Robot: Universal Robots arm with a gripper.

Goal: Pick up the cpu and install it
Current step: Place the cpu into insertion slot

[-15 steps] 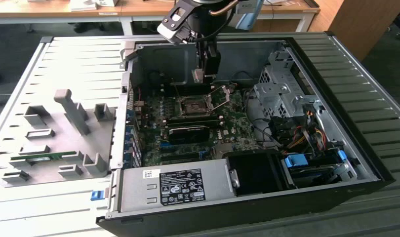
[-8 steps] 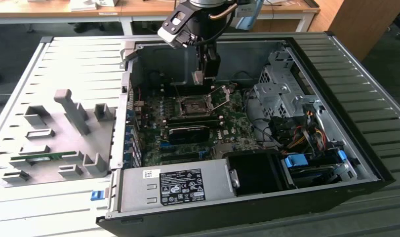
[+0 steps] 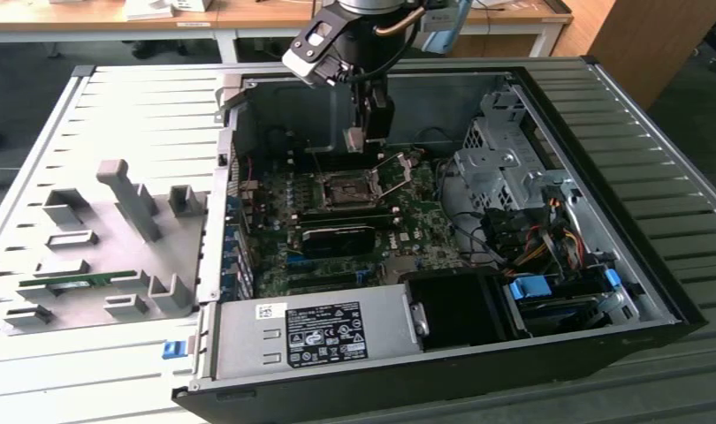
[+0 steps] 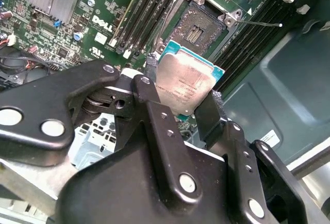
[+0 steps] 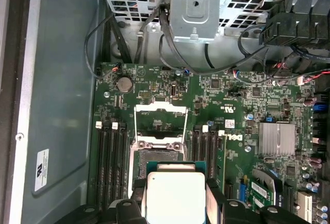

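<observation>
At nine o'clock in the exterior view, a grey fixture tray (image 3: 110, 238) lies on the slatted worktop (image 3: 134, 97) with a green memory stick (image 3: 75, 281) in it (no concern of mine here). Toward the centre, the open computer case (image 3: 334, 402) holds the motherboard (image 3: 334, 256). My end effector (image 3: 361, 137) hangs inside the case above the board, with the open socket (image 3: 344, 190) just toward six o'clock from it. I am clenched on the cpu (image 4: 188, 77), my fingers (image 4: 210, 112) pressing two opposite edges and the silver lid bare between them. At three o'clock stands the metal drive cage (image 3: 506, 168).

I judge the cpu light and stiff, with a slick lid and a delicate underside. The thin rim is the right place to hold it, and only gently.

The exterior view tells me I am clear of the board. The second wrist view gives the grip itself and the socket's bare contact field beyond, apart from the chip. The first wrist view adds the raised load frame (image 5: 160, 118) near the chip.
</observation>
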